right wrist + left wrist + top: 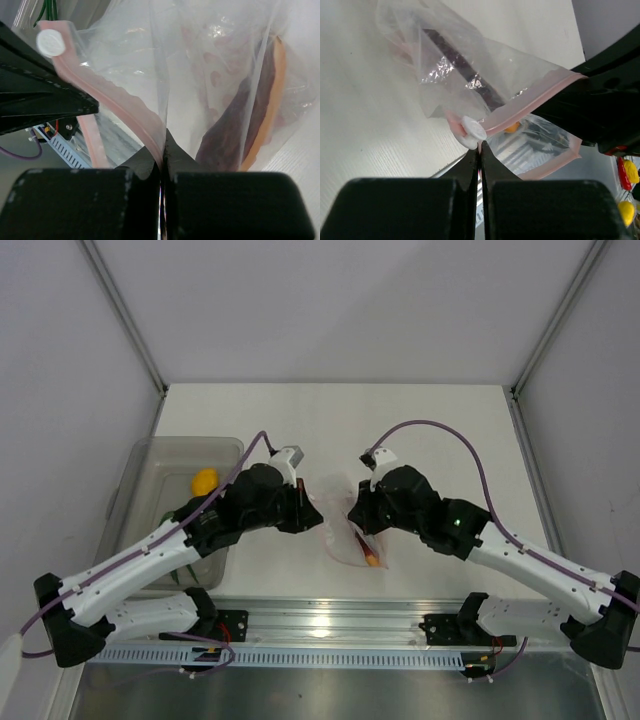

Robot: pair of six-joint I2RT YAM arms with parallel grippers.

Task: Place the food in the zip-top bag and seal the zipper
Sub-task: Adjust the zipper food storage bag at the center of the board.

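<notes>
The clear zip-top bag (pixel 340 530) is held between both grippers over the table's middle. My left gripper (pixel 480 145) is shut on the bag's mouth edge, just below a white slider tab (pixel 472 131) on the pinkish-red zipper (pixel 530 102). My right gripper (pixel 163 145) is shut on the zipper (pixel 115 100) at the other side. Inside the bag lie an elongated dark red piece (pixel 235 135) and an orange carrot-like piece (pixel 272 100), also seen from above (pixel 368 553). A yellow lemon-like fruit (pixel 205 481) sits in the bin, with thin green stems (pixel 50 10) nearby.
A translucent grey bin (pixel 150 465) stands at the left, partly under my left arm. The metal rail (pixel 330 625) with both arm bases runs along the near edge. White walls close off the table at the back and sides.
</notes>
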